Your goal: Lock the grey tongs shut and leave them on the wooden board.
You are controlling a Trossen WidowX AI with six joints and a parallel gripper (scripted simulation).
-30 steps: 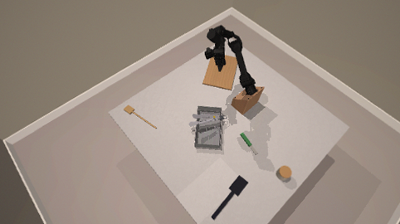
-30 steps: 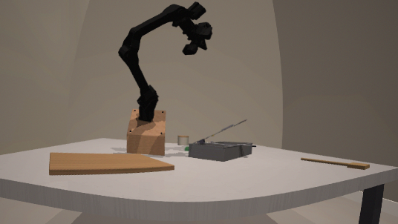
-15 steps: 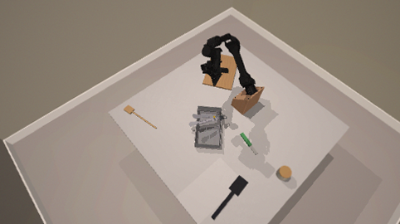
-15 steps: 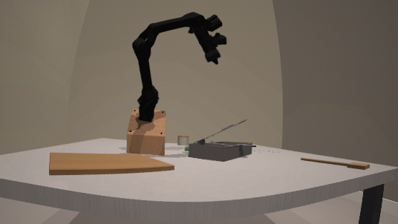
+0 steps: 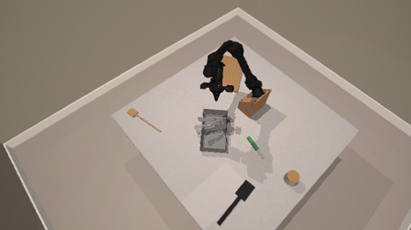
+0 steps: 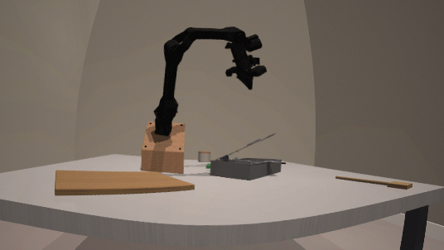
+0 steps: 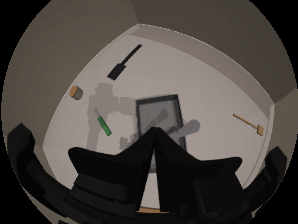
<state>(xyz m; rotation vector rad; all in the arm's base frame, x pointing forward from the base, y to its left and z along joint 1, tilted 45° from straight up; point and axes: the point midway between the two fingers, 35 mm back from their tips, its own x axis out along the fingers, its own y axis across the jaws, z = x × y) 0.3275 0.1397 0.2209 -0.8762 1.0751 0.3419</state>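
The grey tongs (image 5: 209, 123) (image 6: 253, 142) lie open across the roasting tin (image 5: 214, 150) (image 6: 229, 169) (image 7: 158, 98). One arm slants up above the rim in the exterior view. In the wrist view I can partly make the tongs out above my fingers, in the arm's shadow. My gripper (image 5: 216, 98) (image 6: 249, 88) (image 7: 155, 131) is shut and empty, pointing down high above the table, on the board's side of the tin in the top view. The wooden board (image 5: 232, 71) (image 6: 112, 182) lies flat, partly hidden by the arm in the top view.
The arm's wooden base block (image 5: 253, 103) (image 6: 163, 161) stands beside the board and tin. A green-handled knife (image 5: 252, 143) (image 7: 103, 125), a lidded jar (image 5: 293, 177) (image 6: 204, 156) (image 7: 76, 92), a black spatula (image 5: 245, 190) (image 7: 117, 71) and a wooden tool (image 5: 133, 113) (image 6: 399, 185) (image 7: 260, 130) lie around.
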